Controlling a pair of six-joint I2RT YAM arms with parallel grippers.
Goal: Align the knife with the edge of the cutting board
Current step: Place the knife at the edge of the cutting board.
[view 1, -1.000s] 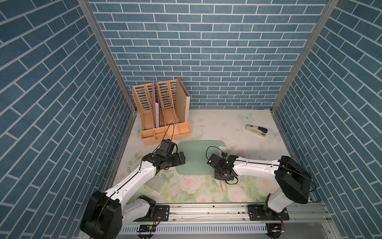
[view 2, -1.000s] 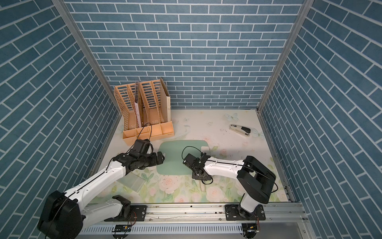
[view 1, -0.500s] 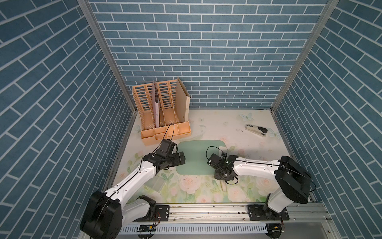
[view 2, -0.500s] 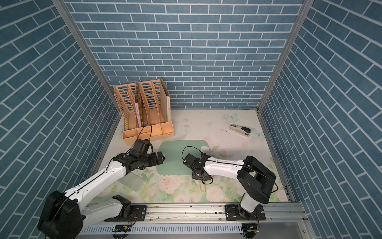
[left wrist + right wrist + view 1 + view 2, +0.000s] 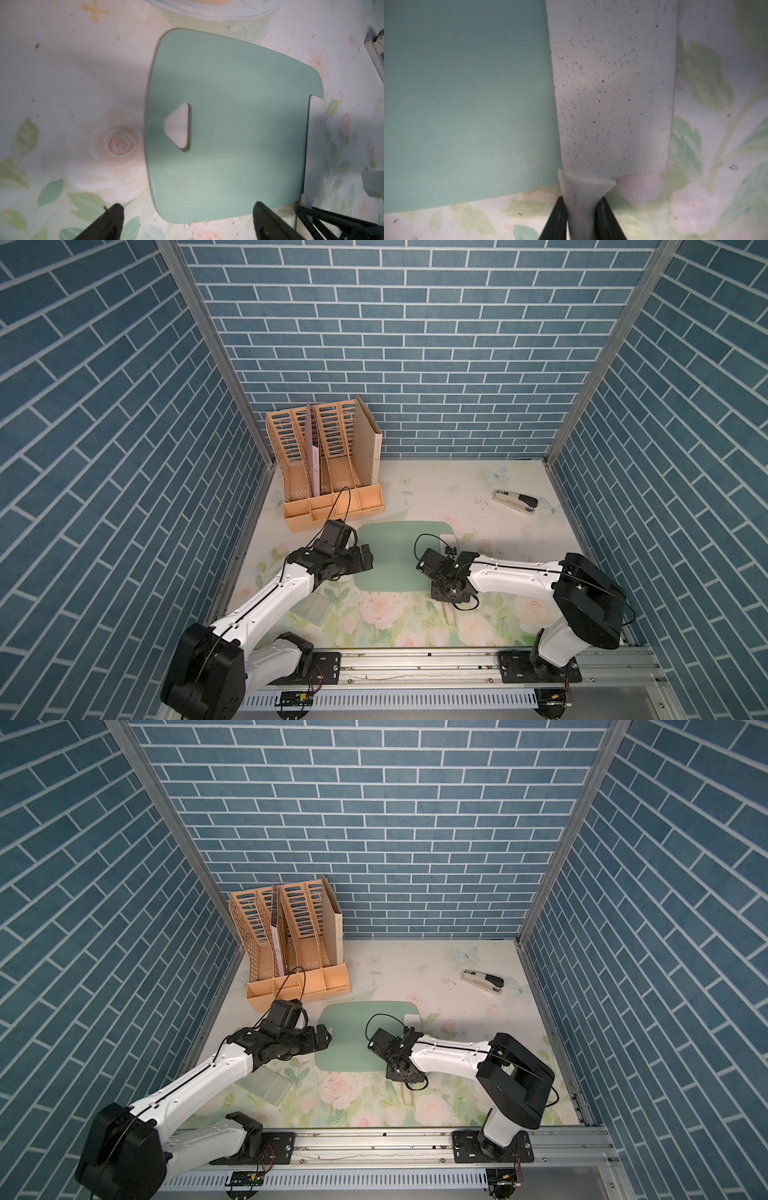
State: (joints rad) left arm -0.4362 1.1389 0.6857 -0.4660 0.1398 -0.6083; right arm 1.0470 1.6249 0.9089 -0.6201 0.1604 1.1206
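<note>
The board (image 5: 395,560) is seen lying flat in the middle of the bench (image 5: 436,489), a bit to the near side. The knife (image 5: 612,93) is laid along the board's right edge, with its wide blade partly over the board and partly over the bench, and its handle pointed to the near side. The blade's long side is seen to run almost in line with that edge. The handle is squeezed between the fingers of the right end effector (image 5: 581,216), which is closed tight on it. Whether the blade is pressed down on the board cannot be told. The left end effector (image 5: 187,207) is spread wide with nothing in it, at the board's left edge, close to the small hole (image 5: 178,128). A stapler (image 5: 515,502) is seen at the far right, well apart from the board. A rack (image 5: 328,472) is stood in the far left corner, and a clear piece (image 5: 313,610) is laid at the near left.
</note>
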